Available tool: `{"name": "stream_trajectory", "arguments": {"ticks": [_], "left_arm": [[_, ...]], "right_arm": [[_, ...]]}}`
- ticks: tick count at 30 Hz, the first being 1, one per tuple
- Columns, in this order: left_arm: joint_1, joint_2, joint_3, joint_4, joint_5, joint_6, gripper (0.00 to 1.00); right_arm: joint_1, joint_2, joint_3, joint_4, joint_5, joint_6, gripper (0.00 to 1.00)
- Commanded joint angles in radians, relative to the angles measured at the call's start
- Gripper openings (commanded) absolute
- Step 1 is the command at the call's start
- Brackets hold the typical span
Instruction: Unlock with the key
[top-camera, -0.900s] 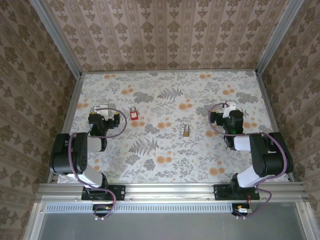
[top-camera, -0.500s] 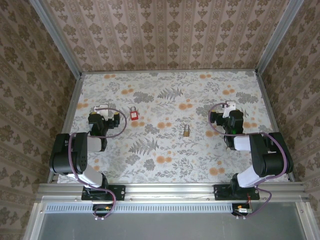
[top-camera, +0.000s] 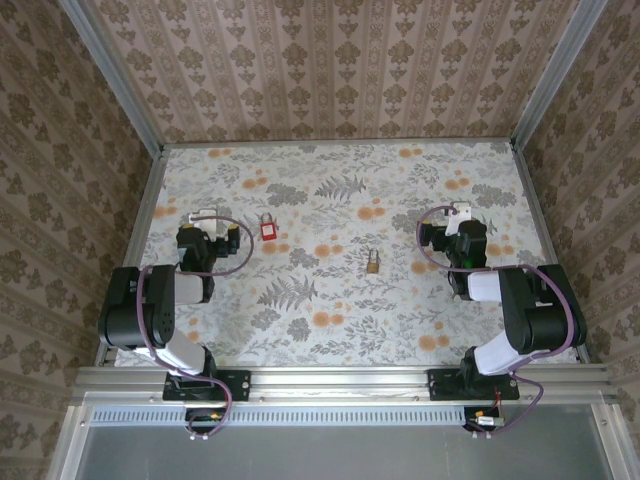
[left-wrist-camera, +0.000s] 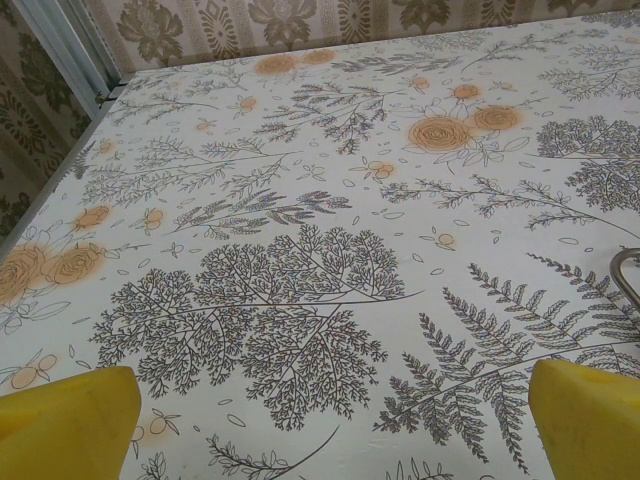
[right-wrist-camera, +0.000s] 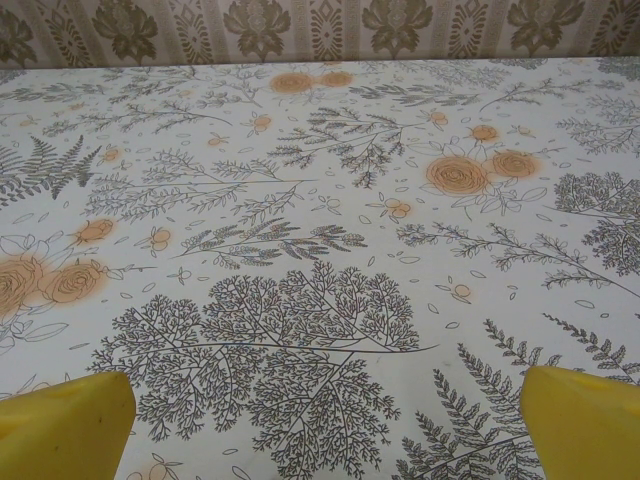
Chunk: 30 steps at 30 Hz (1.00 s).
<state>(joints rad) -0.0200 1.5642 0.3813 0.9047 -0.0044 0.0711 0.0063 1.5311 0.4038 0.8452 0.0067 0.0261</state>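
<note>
A brass padlock (top-camera: 372, 262) lies on the flowered table (top-camera: 330, 180). A red padlock (top-camera: 268, 229) lies near the left gripper (left-wrist-camera: 330, 425), on its right side. This gripper and the right gripper (right-wrist-camera: 325, 425) are both spread wide and hold nothing.

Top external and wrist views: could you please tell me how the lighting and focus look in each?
Top external: soft, even light, no hard shadows or glare; the two padlocks are tiny but distinct. Left wrist: tablecloth print crisp, the yellow fingers at the bottom corners slightly soft. Right wrist: likewise crisp and evenly lit, its yellow fingers equally soft.
</note>
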Motion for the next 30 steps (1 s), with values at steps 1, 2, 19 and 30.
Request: {"name": "stream_trajectory", "arguments": {"ticks": [1,2,19,30], "left_arm": [[-0.005,-0.012,0.015,-0.001,-0.005,0.006,1.00],[-0.003,-0.012,0.016,-0.003,-0.002,0.005,1.00],[-0.044,-0.321,0.159,-0.448,-0.233,-0.055,1.00],[0.137,-0.667,0.267,-0.918,-0.015,-0.748,1.00]], "right_arm": [[-0.005,-0.003,0.008,-0.005,-0.019,-0.005,1.00],[-0.006,-0.003,0.008,-0.002,-0.021,-0.005,1.00],[0.072,-0.185,0.210,-0.439,0.309,0.048,1.00],[0.012,-0.212,0.496,-1.009,-0.108,0.679,1.00]]}}
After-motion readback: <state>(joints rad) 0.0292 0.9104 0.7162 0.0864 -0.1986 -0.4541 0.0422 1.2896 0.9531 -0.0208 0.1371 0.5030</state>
